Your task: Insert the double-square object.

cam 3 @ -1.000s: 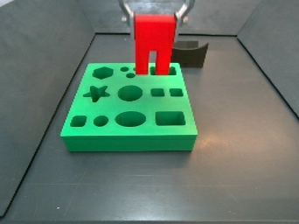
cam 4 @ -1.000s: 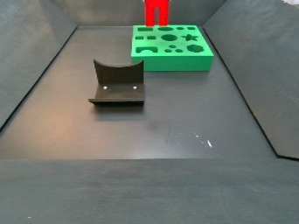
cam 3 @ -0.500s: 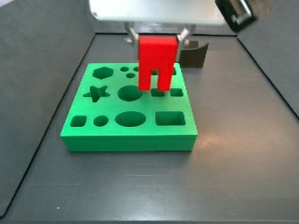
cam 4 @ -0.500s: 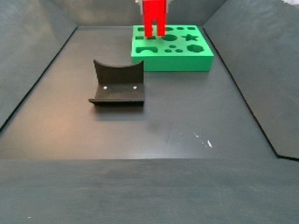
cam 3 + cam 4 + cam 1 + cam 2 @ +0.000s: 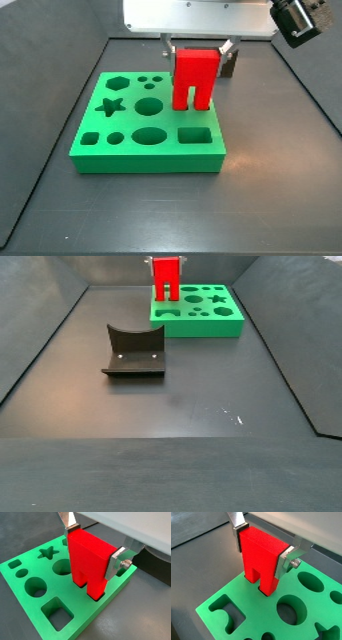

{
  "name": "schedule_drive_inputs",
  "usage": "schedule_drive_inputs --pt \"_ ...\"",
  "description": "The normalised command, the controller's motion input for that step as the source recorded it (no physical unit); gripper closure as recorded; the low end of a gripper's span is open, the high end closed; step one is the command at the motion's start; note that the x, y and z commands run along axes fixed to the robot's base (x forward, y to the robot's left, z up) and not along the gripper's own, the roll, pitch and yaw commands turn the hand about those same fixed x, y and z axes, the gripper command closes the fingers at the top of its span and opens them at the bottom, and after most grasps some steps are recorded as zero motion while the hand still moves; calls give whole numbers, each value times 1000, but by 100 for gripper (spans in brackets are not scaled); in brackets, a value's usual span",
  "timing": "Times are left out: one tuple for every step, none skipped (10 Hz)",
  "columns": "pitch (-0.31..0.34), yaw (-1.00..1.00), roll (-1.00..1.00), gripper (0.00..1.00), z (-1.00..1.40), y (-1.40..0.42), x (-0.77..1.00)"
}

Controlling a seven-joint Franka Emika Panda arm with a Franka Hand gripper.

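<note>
My gripper is shut on the top of the double-square object, a bright red block held upright with its two prongs pointing down. It stands over the green board, and the prong tips meet the board's pair of small square holes near one edge. How deep they sit I cannot tell. In both wrist views the silver fingers press the block's two sides above the board. In a side view the block stands at the board's left end.
The board has other cut-outs: a star, a hexagon, circles, an oval and a large square. The dark grey fixture with a curved back stands on the floor apart from the board. Dark walls enclose the floor.
The gripper has come down with the red block. The prongs hung above the board's far part before and now reach the two small square holes.
</note>
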Motion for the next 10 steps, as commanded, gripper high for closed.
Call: schedule_drive_inputs --pt "-4 26 -19 100 -320 -23 57" --pt "0 77 0 100 -377 0 200" --pt "0 11 1 100 -360 3 403" --pt "16 -37 17 100 -283 11 303" --pt "0 -9 4 100 -243 0 109" --pt "-40 0 0 100 -306 0 0" --pt "-114 0 -27 100 -320 -40 -37" --pt "-129 0 -27 100 -289 -66 -69" --pt "-130 0 -30 100 -266 -77 -69" --pt "-120 0 -21 100 -220 -71 -51"
